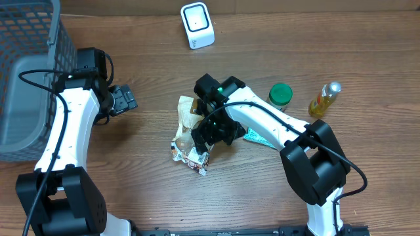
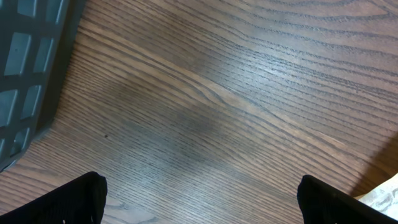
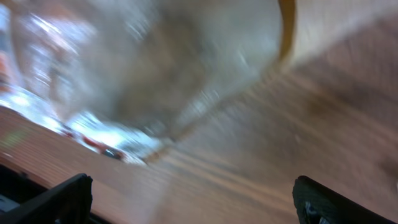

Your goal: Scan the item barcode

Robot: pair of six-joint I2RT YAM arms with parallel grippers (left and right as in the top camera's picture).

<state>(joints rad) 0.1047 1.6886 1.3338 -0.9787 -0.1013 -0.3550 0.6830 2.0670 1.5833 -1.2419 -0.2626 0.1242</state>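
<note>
At the left edge of the surface you have a grey mesh basket (image 1: 26,72), reaching up to the far left corner. Just right of it your left hand (image 1: 123,99) hangs over bare wood, released and empty. Its wrist view shows the two dark fingertips (image 2: 84,199) spread wide, with the basket wall (image 2: 31,62) at the upper left and a pale corner of the packet at the lower right.

Near the middle of the surface lies the item, a crumpled packet (image 1: 187,141) with clear film and red-and-white print at its near end. Your right hand (image 1: 211,131) sits over the packet's right side, hiding part of it. Its jaws are spread wide and are not clamped on anything. In the right wrist view the fingertips (image 3: 62,199) stand far apart, and the packet (image 3: 124,74) fills the upper left as a blur. You cannot tell from this whether the hand touches it.

The white barcode scanner (image 1: 197,25) stands at the far edge, well apart from the packet.

A flat teal packet (image 1: 257,137) shows from under your right arm. Further right stand a green-lidded jar (image 1: 281,94) and, near the right edge, a small bottle of yellow liquid (image 1: 325,99).
</note>
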